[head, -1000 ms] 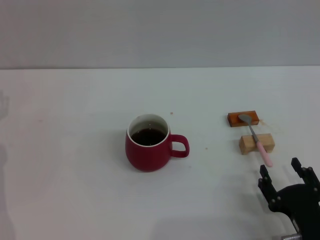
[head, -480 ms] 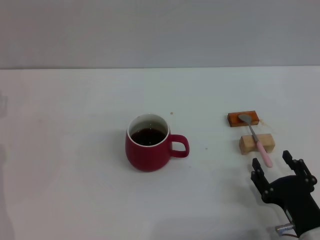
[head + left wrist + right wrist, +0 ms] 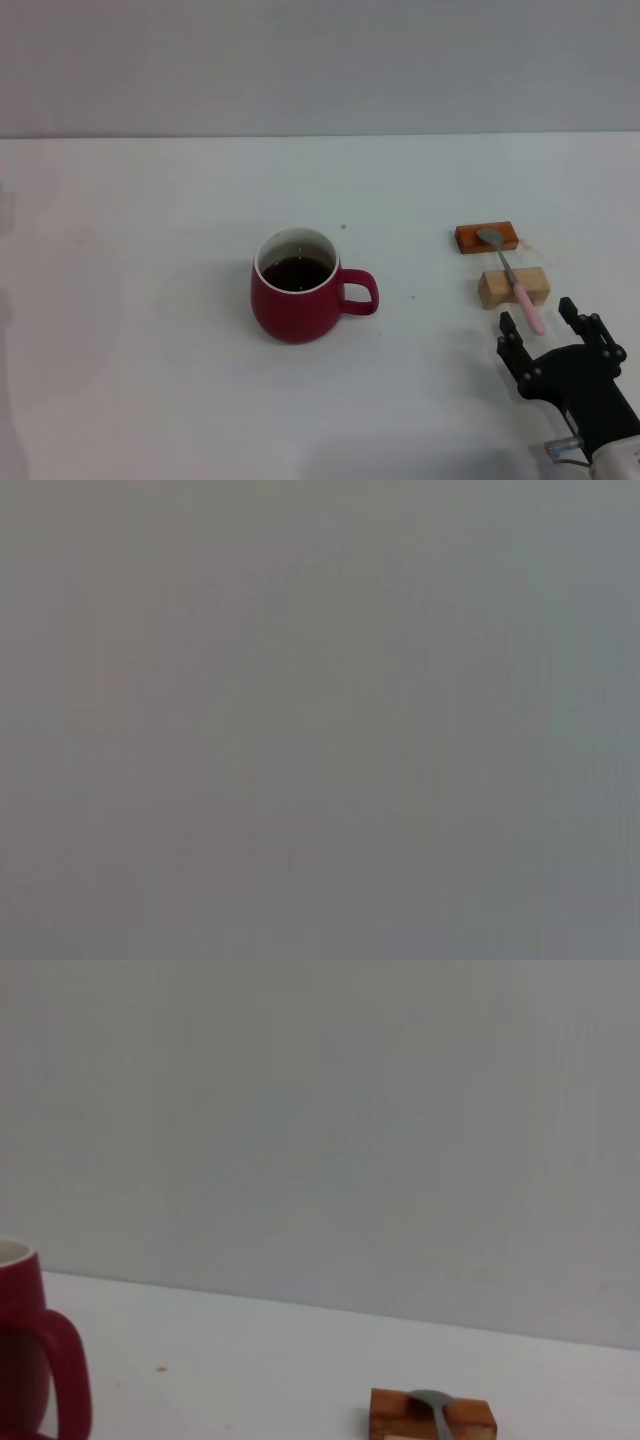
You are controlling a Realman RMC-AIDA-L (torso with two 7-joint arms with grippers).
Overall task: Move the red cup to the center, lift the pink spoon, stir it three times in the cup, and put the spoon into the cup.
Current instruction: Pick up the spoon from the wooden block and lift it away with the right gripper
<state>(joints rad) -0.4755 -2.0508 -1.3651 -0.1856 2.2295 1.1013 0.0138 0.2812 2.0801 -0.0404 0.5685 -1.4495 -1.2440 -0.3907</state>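
The red cup (image 3: 297,286) stands near the middle of the white table, dark liquid inside, its handle pointing right; its handle side also shows in the right wrist view (image 3: 35,1355). The pink spoon (image 3: 512,281) lies across two small blocks at the right, grey bowl on the orange-brown block (image 3: 486,238), pink handle over the light wooden block (image 3: 513,287). My right gripper (image 3: 548,322) is open just in front of the spoon's handle tip, fingers either side of it and apart from it. The left gripper is out of view.
The right wrist view shows the orange-brown block (image 3: 432,1415) with the spoon's bowl on it and a plain grey wall behind. The left wrist view is a blank grey. Small brown specks dot the table near the cup.
My right gripper has moved forward and left from the table's front right corner toward the spoon's handle end. Cup, spoon and blocks have not moved.
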